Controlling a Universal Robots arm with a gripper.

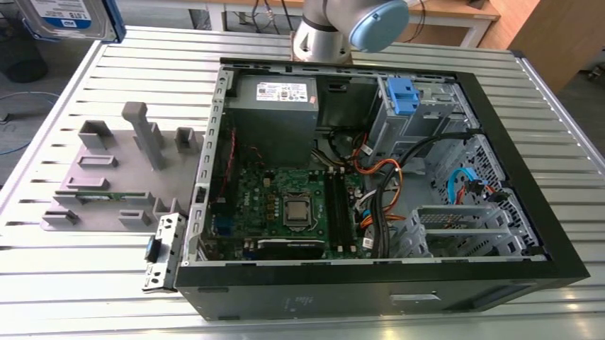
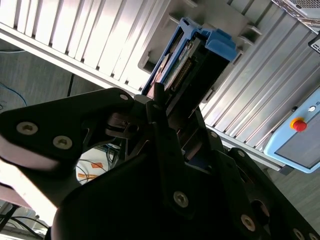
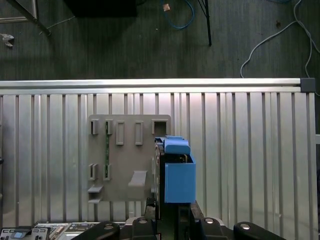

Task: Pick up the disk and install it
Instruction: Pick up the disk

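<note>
The gripper (image 3: 171,212) was clamped on the disk (image 1: 64,17), which we observed held at the exterior view's far left.

You are in a robotics lab or test workshop. A ribbed aluminium-profile bench (image 1: 66,283) carries an opened black desktop computer case (image 1: 378,294) and a grey slotted fixture plate (image 1: 104,177). A light-blue control pendant with a red stop button (image 2: 298,135) sits near the bench edge, and loose cables (image 3: 270,40) trail across the dark floor (image 3: 100,45).

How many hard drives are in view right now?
1: the disk, clamped in the pincer over the grey fixture plate's edge. Others may sit hidden in the case's bays.
</note>
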